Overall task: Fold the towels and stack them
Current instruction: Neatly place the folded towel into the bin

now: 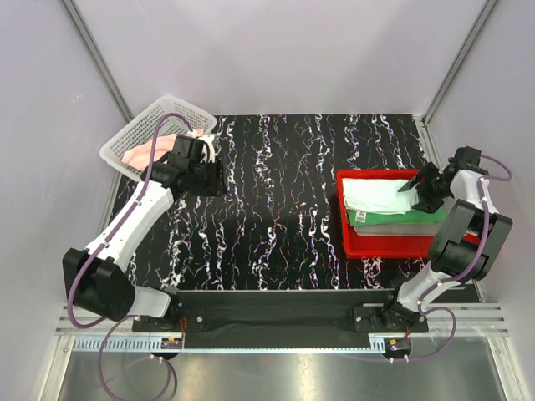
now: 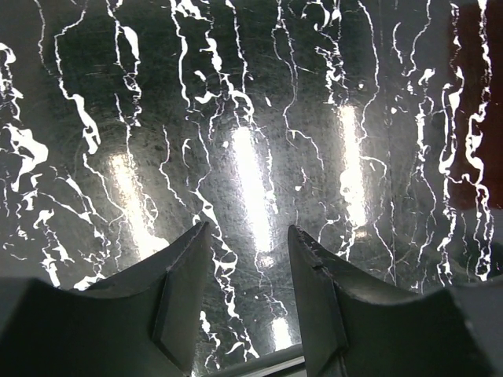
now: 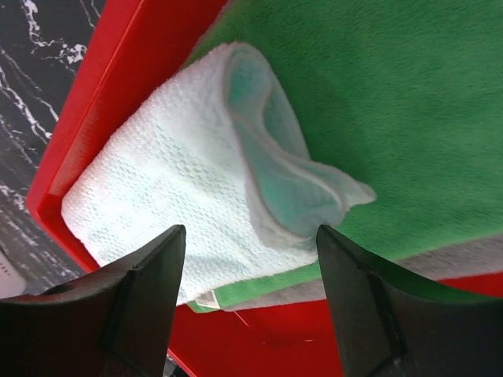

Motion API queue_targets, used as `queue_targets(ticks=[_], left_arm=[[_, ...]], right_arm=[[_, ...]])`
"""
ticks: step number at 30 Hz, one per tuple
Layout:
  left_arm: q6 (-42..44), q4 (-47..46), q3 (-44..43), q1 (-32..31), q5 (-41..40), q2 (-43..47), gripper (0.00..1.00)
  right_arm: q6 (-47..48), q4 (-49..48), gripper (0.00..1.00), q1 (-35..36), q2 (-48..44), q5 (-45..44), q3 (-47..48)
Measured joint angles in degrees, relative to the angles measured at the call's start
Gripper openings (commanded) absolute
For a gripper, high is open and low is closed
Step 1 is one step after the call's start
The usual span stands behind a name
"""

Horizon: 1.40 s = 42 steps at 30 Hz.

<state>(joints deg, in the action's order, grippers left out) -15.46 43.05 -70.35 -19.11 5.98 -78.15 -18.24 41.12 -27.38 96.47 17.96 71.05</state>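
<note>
The red tray (image 1: 376,248) sits near the right edge of the table (image 1: 284,192), and the wide bare middle lies open between the arms. In the tray a white towel (image 1: 378,194) tops a green towel (image 1: 401,218) and a grey towel (image 1: 393,227). Its long axis runs left to right, and one corner flops loose. The right gripper (image 3: 250,232) hangs over it, fingers spread wide and empty. The left gripper (image 2: 247,236), parted and empty, hovers beside the basket (image 1: 125,142), where a pink towel (image 1: 146,152) lies, seemingly crumpled.
</note>
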Motion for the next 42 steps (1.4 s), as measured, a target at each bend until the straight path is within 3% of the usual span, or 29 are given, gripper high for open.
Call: queue_targets(ticks=[5, 13, 21, 23, 25, 28, 42], left_arm=[[0.02, -0.31, 0.04, 0.00, 0.98, 0.09, 0.49], [0.04, -0.31, 0.04, 0.00, 1.42, 0.11, 0.49], [0.04, -0.28, 0.04, 0.00, 1.38, 0.11, 0.50], [0.02, -0.28, 0.04, 0.00, 1.38, 0.11, 0.50], [0.02, -0.28, 0.04, 0.00, 1.40, 0.11, 0.50], [0.02, -0.31, 0.04, 0.00, 1.44, 0.11, 0.50], [0.02, -0.59, 0.20, 0.00, 2.10, 0.13, 0.50]], right_arm=[[-3.91, -6.08, 0.73, 0.26, -0.24, 3.98, -4.79], [-4.79, -6.60, 0.71, 0.26, -3.43, 0.92, -5.46], [-2.45, -3.74, 0.42, 0.26, -5.75, -5.38, -0.02], [-2.29, -3.13, 0.43, 0.26, -5.75, -4.79, -0.04], [-2.29, -2.58, 0.54, 0.26, -5.84, -4.55, -0.26], [-3.08, -3.93, 0.62, 0.26, -7.65, -4.35, -4.02], [-11.78, -12.46, 0.62, 0.26, -12.02, 0.28, -19.52]])
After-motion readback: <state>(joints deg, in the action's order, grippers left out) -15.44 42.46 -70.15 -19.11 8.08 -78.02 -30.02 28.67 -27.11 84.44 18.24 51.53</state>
